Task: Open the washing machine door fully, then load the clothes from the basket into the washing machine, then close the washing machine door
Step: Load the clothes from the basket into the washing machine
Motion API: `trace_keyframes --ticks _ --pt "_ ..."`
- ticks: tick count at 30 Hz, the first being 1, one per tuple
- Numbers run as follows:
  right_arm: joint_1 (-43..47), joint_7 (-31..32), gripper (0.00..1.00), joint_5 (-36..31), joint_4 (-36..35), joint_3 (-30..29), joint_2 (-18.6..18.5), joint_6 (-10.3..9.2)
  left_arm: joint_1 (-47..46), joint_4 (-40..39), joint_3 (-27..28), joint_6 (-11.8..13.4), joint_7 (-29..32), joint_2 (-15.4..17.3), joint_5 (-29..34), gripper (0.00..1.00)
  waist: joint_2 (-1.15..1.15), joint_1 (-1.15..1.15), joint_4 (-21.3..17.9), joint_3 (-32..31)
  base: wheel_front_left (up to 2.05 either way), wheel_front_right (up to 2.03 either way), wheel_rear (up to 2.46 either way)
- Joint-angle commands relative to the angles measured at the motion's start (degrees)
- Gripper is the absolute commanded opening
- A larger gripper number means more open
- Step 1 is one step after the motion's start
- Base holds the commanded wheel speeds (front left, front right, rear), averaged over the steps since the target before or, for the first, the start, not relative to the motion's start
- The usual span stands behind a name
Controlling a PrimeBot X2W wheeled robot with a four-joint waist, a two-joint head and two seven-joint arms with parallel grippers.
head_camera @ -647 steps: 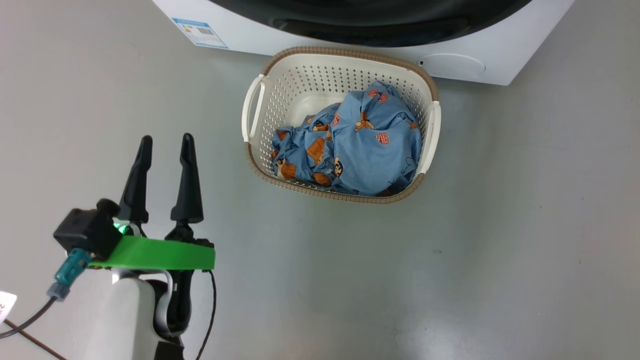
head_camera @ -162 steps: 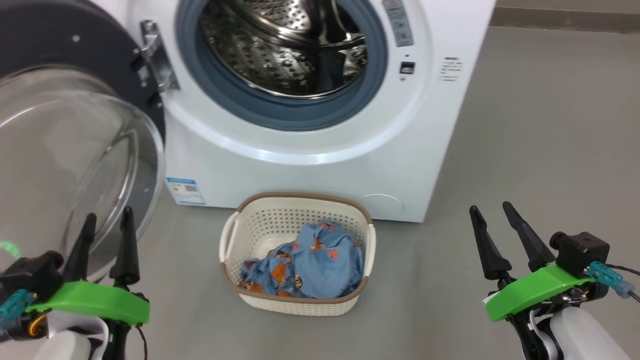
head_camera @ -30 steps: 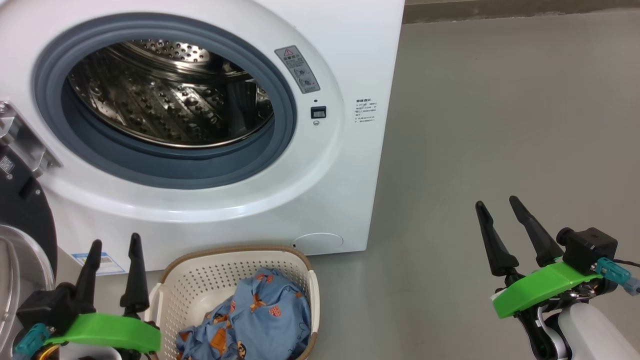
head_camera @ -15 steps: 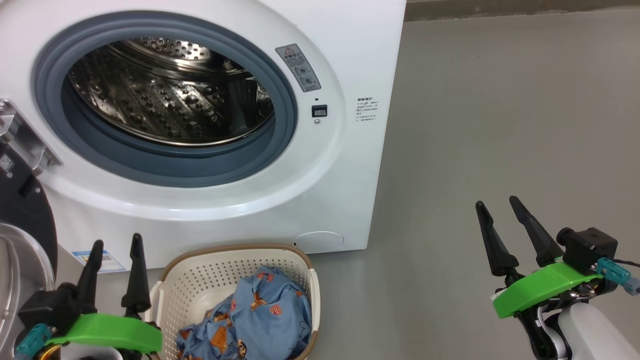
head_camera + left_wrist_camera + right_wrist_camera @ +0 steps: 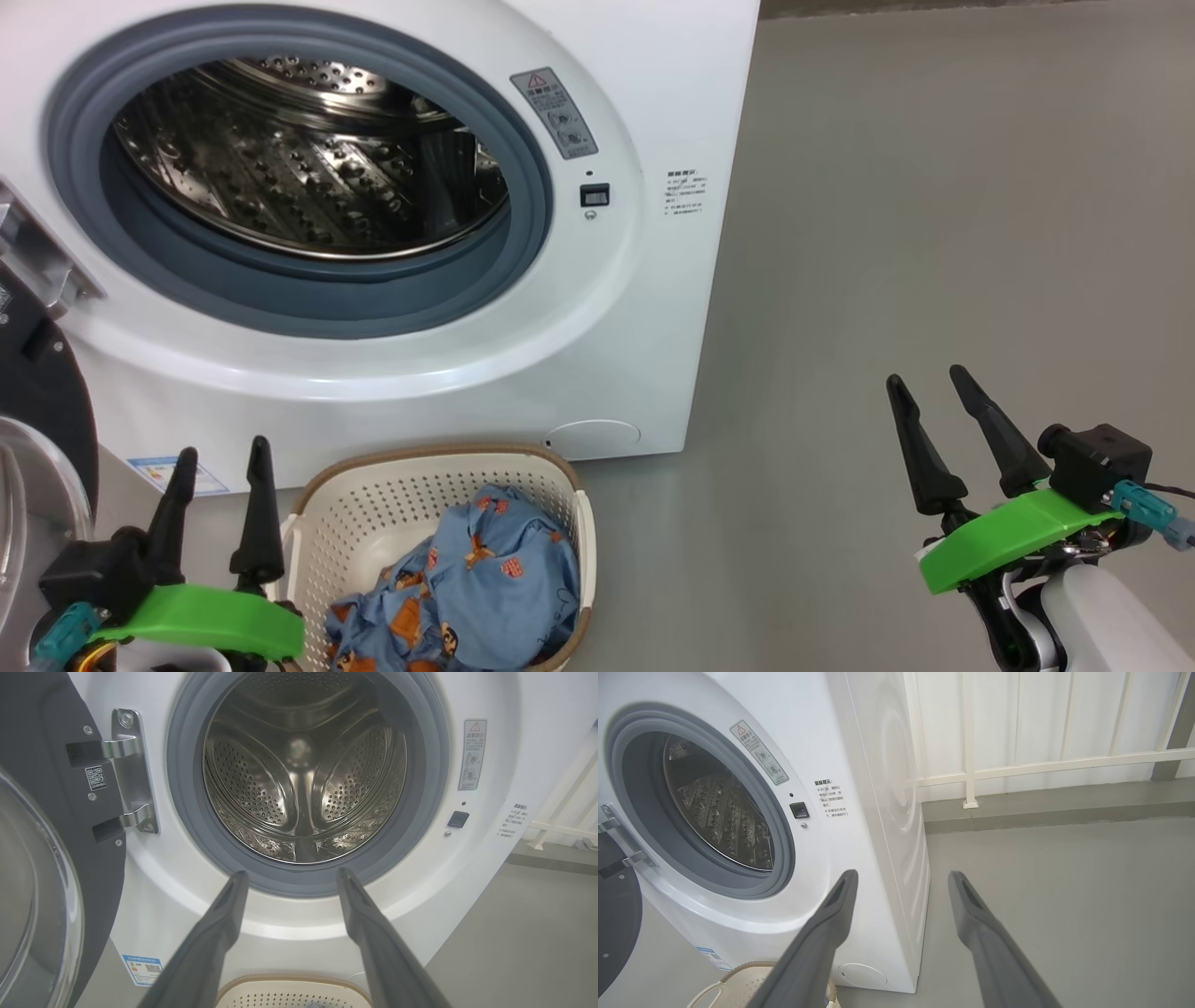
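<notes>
While both arms hang over bare floor, the left gripper (image 5: 224, 448) at seven o'clock spreads its long dark fingers wide, holding and touching nothing. The right gripper (image 5: 926, 376) at four o'clock does likewise. At six o'clock the small cream-white perforated plastic basket (image 5: 420, 455) cradles crumpled light-blue bear-print fabric clothes (image 5: 476, 579), just before the big white front-loading washing machine (image 5: 653, 93). Its round black glass-bowled door (image 5: 56, 812) stands open at nine o'clock.

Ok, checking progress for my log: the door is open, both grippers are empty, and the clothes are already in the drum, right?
No: the head view shows the clothes in the basket, not the drum. The rest is right.
</notes>
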Motion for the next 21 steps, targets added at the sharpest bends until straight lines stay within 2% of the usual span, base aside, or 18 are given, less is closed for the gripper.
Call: trace_keyframes --ticks 1,11,21 --pt "-1.7 -0.7 1.00 -0.2 -1.4 1.1 -0.5 0.26 -2.4 -0.8 2.0 -0.3 -0.6 1.6 0.7 1.00 0.00 0.00 -0.1 0.3 0.00 0.00 0.00" --pt "-2.5 -0.7 1.00 -0.4 -1.4 0.8 0.1 0.26 -4.2 -0.1 1.0 -1.0 -0.3 1.7 0.6 1.00 0.00 0.00 -0.7 4.7 0.00 0.00 0.00" --pt "-4.4 -0.7 1.00 -1.5 -1.4 0.3 1.3 0.26 -8.3 3.7 -1.3 -3.6 0.7 1.2 0.1 1.00 0.00 0.00 -0.9 11.5 0.00 0.00 0.00"
